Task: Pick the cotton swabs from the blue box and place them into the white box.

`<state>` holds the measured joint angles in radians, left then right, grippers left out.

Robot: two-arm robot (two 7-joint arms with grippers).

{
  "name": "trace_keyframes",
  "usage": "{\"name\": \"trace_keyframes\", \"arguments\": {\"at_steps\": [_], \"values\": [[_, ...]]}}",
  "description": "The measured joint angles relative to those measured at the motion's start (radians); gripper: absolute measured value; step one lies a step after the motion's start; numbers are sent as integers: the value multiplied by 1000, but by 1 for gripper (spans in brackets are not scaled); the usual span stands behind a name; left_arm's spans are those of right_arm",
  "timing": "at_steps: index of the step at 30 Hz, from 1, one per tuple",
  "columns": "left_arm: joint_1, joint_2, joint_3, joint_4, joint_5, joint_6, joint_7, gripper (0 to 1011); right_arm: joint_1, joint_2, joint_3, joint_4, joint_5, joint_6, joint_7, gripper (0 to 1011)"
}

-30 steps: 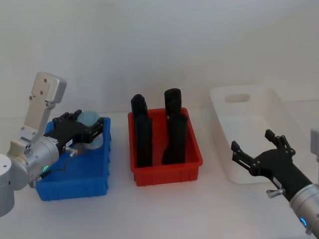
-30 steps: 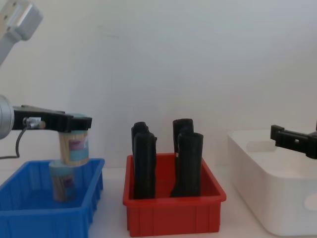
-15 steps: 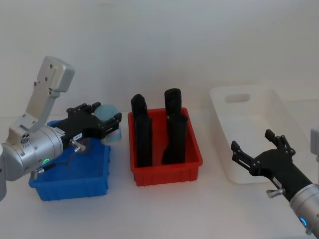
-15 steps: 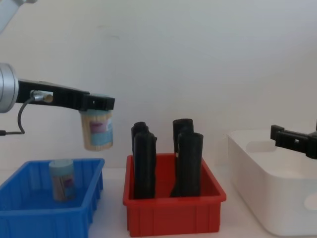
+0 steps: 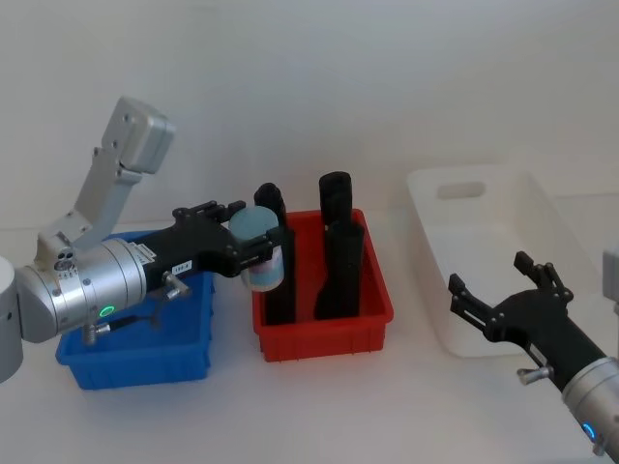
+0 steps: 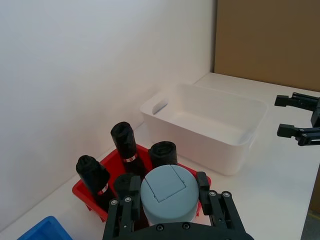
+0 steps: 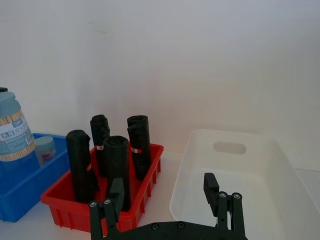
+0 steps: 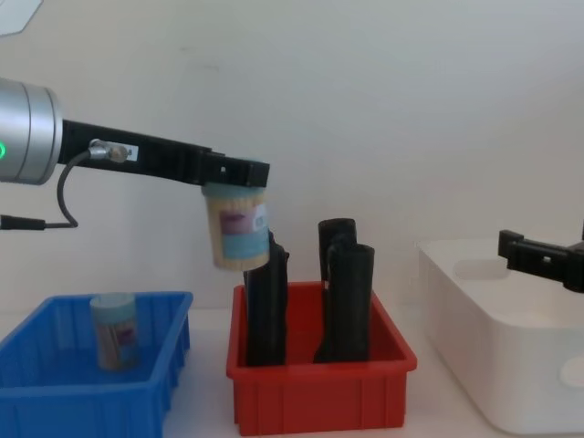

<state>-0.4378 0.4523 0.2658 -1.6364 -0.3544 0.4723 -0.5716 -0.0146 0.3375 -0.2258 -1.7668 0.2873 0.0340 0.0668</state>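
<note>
I am watching the left tool pinching a jar of cotton swabs by its top, one finger pressing on each side of the light blue lid. The jar is hanging below the fingers with its lid up and leaning slightly, and its label is facing the chest camera. In the chest view it is hanging clear of the bench, above the left edge of the red bin, and its base is overlapping the top of the nearest of the black rolls that are standing upright in that bin. I cannot tell whether the jar is touching that roll. The left arm is reaching in from the left, across and above the blue box.

A second jar is standing upright inside the blue box, towards its back. The blue box is sitting just to the left of the red bin, and the two are lying close together but apart.

The right tool is holding nothing, its fingers spread wide. In the head view it is hovering at the lower right, just in front of the near wall of the white box. In the chest view it is showing at the right edge, above that box's rim. The white box is sitting to the right of the red bin, apart from it, and I am seeing nothing inside it
</note>
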Motion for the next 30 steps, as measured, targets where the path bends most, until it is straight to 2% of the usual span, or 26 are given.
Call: {"name": "trace_keyframes", "arguments": {"at_steps": [6, 18, 26, 30], "values": [[-8, -5, 9, -4, -5, 5, -39, 669, 0, 0, 0, 0, 0, 0, 0, 1001], [-14, -9, 17, -7, -9, 9, -72, 669, 0, 0, 0, 0, 0, 0, 4, 1002], [-16, -10, 18, -8, -10, 10, -80, 669, 9, 0, -2, 1, -11, 2, 45, 1001], [-16, -11, 19, -8, -10, 10, -84, 669, 20, 0, -7, 4, -22, 6, 90, 1002]]}}
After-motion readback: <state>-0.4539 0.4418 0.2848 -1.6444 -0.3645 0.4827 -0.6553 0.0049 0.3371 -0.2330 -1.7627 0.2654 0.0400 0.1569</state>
